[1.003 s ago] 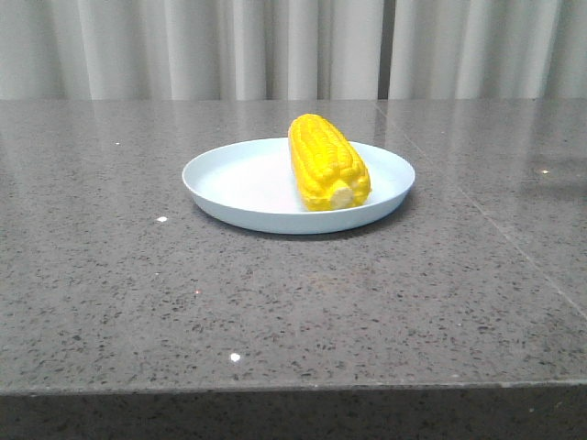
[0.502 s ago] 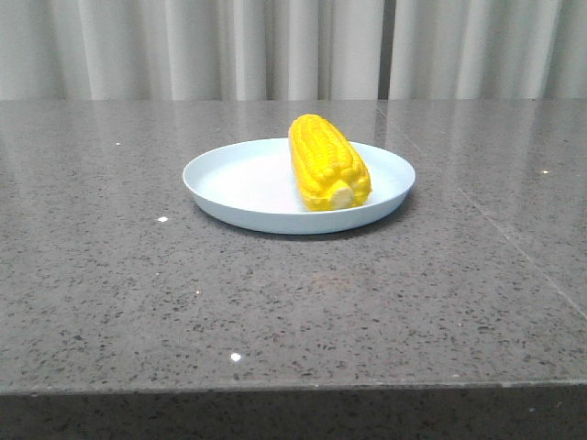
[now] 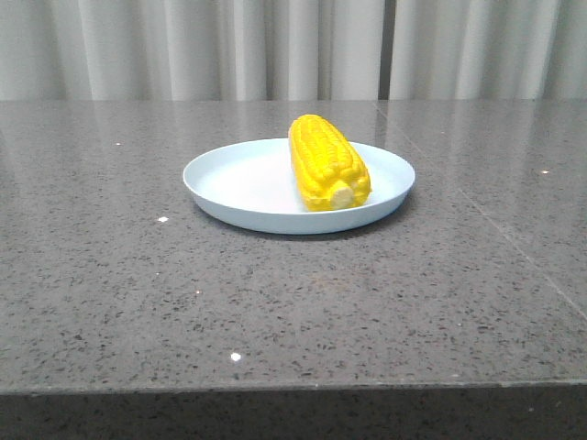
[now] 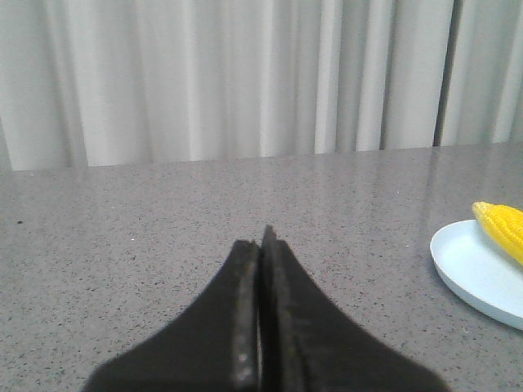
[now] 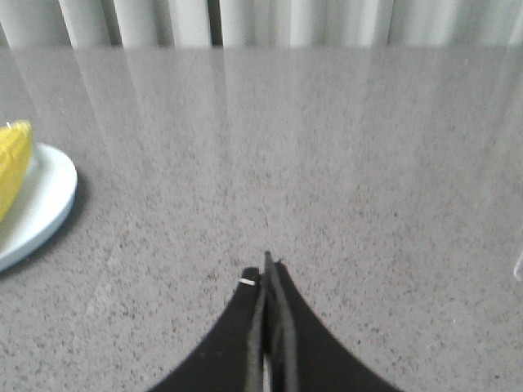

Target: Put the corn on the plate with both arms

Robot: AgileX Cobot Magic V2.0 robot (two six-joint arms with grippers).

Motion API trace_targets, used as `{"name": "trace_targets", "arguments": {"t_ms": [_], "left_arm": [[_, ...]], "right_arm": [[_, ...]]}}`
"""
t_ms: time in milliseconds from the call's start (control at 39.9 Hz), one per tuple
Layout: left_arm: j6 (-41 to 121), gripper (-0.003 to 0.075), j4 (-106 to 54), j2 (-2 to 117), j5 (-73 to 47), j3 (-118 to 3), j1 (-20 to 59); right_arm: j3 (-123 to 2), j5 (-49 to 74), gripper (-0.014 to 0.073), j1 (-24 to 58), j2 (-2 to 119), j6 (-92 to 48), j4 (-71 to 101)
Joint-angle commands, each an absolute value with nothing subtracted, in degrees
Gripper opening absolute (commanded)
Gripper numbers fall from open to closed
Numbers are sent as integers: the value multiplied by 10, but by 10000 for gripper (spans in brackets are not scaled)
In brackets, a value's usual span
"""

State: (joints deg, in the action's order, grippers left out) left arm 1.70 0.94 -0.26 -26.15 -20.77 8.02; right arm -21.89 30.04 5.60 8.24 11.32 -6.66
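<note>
The yellow corn (image 3: 328,163) lies on the pale blue plate (image 3: 240,183) at the table's middle, its pale stub end toward the camera. No arm shows in the front view. In the left wrist view my left gripper (image 4: 261,241) is shut and empty above bare table, with the plate (image 4: 474,269) and the corn tip (image 4: 502,229) apart from it at the frame edge. In the right wrist view my right gripper (image 5: 267,269) is shut and empty, with the plate (image 5: 41,208) and corn (image 5: 12,163) well off to one side.
The grey speckled stone table (image 3: 293,302) has its front edge close to the camera. Pale curtains (image 3: 293,46) hang behind the far edge. A seam (image 3: 514,243) runs across the table on the right.
</note>
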Motion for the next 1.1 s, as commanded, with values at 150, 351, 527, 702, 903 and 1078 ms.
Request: {"name": "trace_targets", "arguments": {"t_ms": [150,351,527,702,903,1078], "left_arm": [[15,-20,8,-13,-218,-222,80],[15,-20,8,-13,-218,-222,80],[15,-20,8,-13,-218,-222,80],[15,-20,8,-13,-218,-222,80],[15,-20,8,-13,-218,-222,80],[15,-20,8,-16,-183,-190,63]], "right_arm": [[-233,247,-69,53,78,107,-77],[-233,247,-69,53,78,107,-77],[-233,247,-69,53,78,107,-77],[-233,247,-69,53,78,107,-77],[-233,247,-69,53,78,107,-77],[-233,247,-69,53,78,107,-77]]}}
